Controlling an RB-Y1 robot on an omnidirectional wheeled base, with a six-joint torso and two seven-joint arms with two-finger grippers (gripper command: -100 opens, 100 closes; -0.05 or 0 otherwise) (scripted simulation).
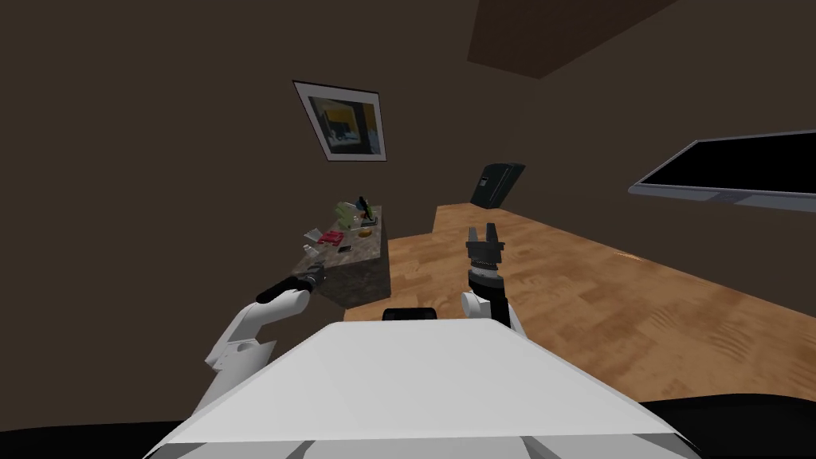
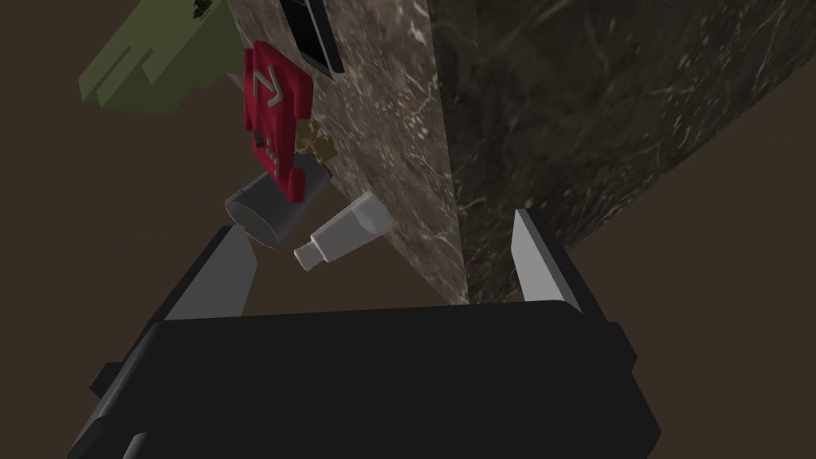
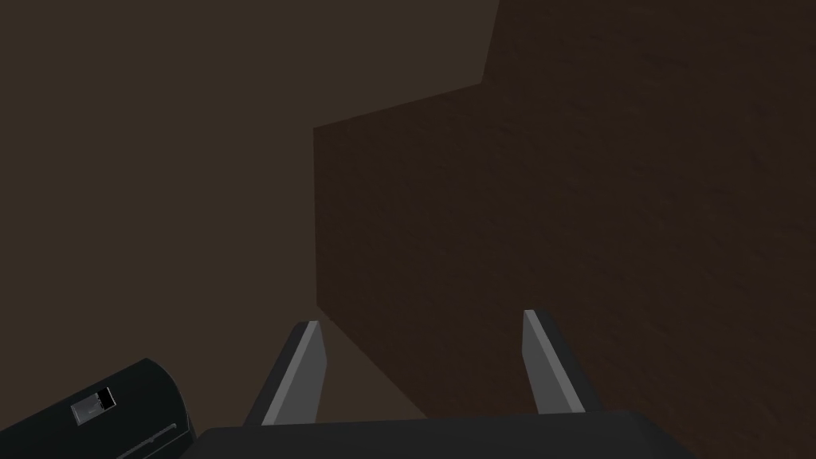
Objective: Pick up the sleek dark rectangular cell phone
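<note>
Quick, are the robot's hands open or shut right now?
Left gripper: open, holding nothing, at the end of the table.
Right gripper: open, holding nothing.

Overall: dim, with the brown walls and ceiling sunk in murk all round.
Brightest patch: the wooden floor (image 1: 606, 295), warm and evenly lit, with a pale streak of sheen towards the right.
Table (image 1: 362, 280): the top catches light and the side face falls darker.
Left gripper (image 2: 376, 223): the flat finger faces are lit pale grey. Beyond them a white tube (image 2: 343, 233) and a red thing (image 2: 275, 103) stand out against the veined stone.
Right gripper (image 3: 421, 319): the darkest spot. The fingers are thin lit edges against two shades of brown.
Distortion: from the head, the walls splay to the corners, the framed picture (image 1: 344, 123) leans, and the dark screen (image 1: 733, 171) stretches at the right edge.
</note>
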